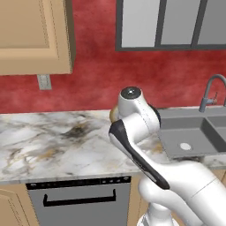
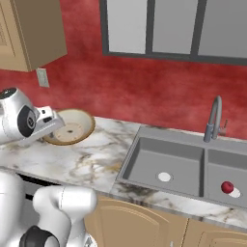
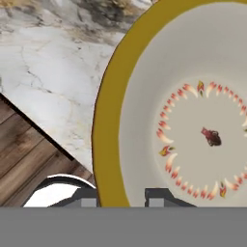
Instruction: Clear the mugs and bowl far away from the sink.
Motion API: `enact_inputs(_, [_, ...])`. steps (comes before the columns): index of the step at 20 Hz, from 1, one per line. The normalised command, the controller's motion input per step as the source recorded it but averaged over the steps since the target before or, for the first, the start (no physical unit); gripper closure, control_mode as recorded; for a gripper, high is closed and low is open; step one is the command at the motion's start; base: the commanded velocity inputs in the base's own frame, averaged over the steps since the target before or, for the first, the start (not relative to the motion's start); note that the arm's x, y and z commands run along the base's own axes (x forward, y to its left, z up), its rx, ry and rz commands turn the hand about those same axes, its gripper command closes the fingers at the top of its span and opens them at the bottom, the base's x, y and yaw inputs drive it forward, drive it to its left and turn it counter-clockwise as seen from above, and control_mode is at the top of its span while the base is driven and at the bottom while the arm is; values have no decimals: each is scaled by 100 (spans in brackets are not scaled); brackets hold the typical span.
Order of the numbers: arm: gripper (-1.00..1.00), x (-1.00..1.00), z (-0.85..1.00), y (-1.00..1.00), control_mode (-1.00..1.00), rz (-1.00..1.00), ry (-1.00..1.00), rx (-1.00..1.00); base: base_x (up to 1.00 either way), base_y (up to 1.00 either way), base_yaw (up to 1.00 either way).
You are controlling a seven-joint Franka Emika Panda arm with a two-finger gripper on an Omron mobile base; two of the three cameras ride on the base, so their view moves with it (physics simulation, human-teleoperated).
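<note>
— Marble, veined grey and brown: that is the counter (image 1: 53, 141) in the left base view. What does the arm do there?

— It bends over the counter's middle, its white links covering most of the bowl (image 1: 113, 114); a tan sliver of rim peeks out at the left of the wrist joint. The sink (image 1: 194, 132) lies recessed toward the counter's right end, its tap (image 1: 211, 90) by the back wall, and a dishwasher (image 1: 79, 201) sits under the front edge.

— And from the right base view?

— The bowl (image 2: 72, 126) shows better: tilted, cream inside facing the camera, near the counter's back edge and left of the sink (image 2: 183, 166), though not far from it. The hand reaches its left rim. A small red object (image 2: 227, 186) lies in the right basin.

— Do the jaws hold it?

— The hand view says so. The gripper (image 3: 123, 198) straddles the tan rim of the bowl (image 3: 193, 120), one finger (image 3: 87, 198) outside and the other inside, closed narrowly onto the rim.

— So which step is this?

— Likely carrying the bowl away. The next move probably calls for a steady swing along the counter toward its left end, well clear of the sink, then a level set-down before releasing. No mugs can be made out.
</note>
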Motion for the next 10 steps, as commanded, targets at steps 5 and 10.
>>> enact_inputs(5, [100, -18, 8, 0, 100, 0, 4, 0, -73, 0, 0])
enact_inputs(10, [100, 0, 0, 0, 100, 0, 0, 0, -85, -17, 25])
